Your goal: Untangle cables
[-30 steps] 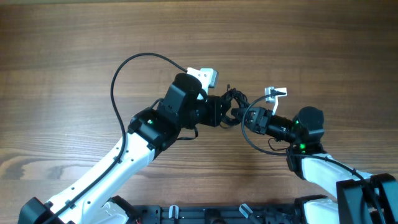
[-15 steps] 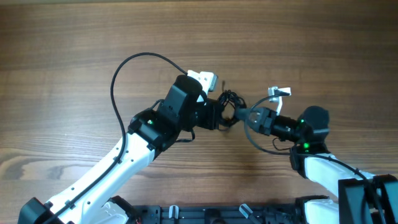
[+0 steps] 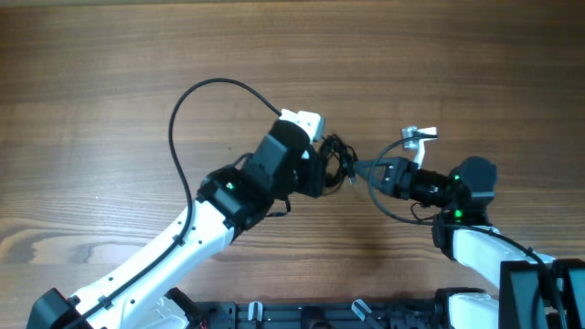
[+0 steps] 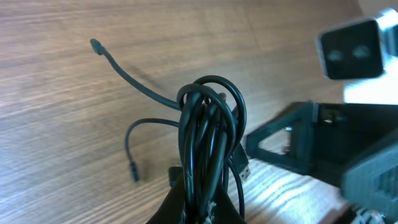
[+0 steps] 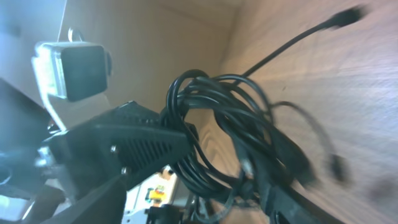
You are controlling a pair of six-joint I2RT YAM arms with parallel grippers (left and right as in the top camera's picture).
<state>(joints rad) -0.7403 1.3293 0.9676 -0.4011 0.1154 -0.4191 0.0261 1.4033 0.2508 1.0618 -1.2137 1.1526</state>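
The cables [image 3: 339,155] are a bunch of thin black cords held well above the table between my two grippers. In the left wrist view the cables [image 4: 208,134] rise as a tight loop out of my left gripper [image 4: 205,214], which is shut on them. One loose end with a small plug [image 4: 94,43] reaches far left and another plug [image 4: 134,172] lies nearer. My right gripper [image 3: 363,169] faces the bunch from the right, open. In the right wrist view the cables [image 5: 217,124] hang in front of my right gripper [image 5: 199,208], with strands between its spread fingers.
Bare wooden table [image 3: 110,82] lies all around. A thicker black arm cable [image 3: 196,96] arcs over the left arm, and another loops under the right wrist [image 3: 388,206]. Black frame parts [image 3: 302,315] line the near edge.
My right gripper has opened, let go of the bunch and drawn back to the right. My left gripper has shut on the cables and shifted slightly down with them.
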